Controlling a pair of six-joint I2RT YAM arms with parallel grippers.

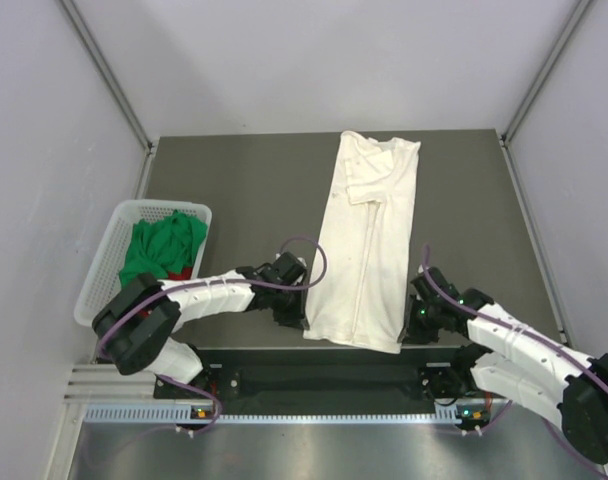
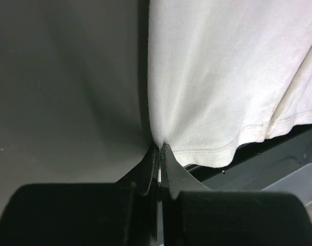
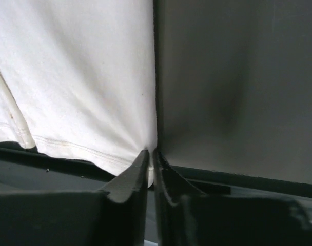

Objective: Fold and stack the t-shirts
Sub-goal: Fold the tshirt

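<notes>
Left hand (image 2: 158, 148): jaws pinched together on the near left corner of the cream-white t-shirt (image 1: 369, 240), with cloth caught between the fingertips just above the hem. Right hand (image 3: 151, 154): jaws drawn narrow and clamped on the near right corner of the same hem.

The cream-white t-shirt lies flat on the dark table (image 1: 244, 190), folded lengthwise into a long strip. Its collar end is far from the arms and its hem is at the table's near edge, between the two hands.

The green t-shirt (image 1: 164, 245) sits bunched in the white basket (image 1: 104, 270) at the table's left side. A small patch of the red t-shirt (image 1: 184, 272) shows beneath it.
</notes>
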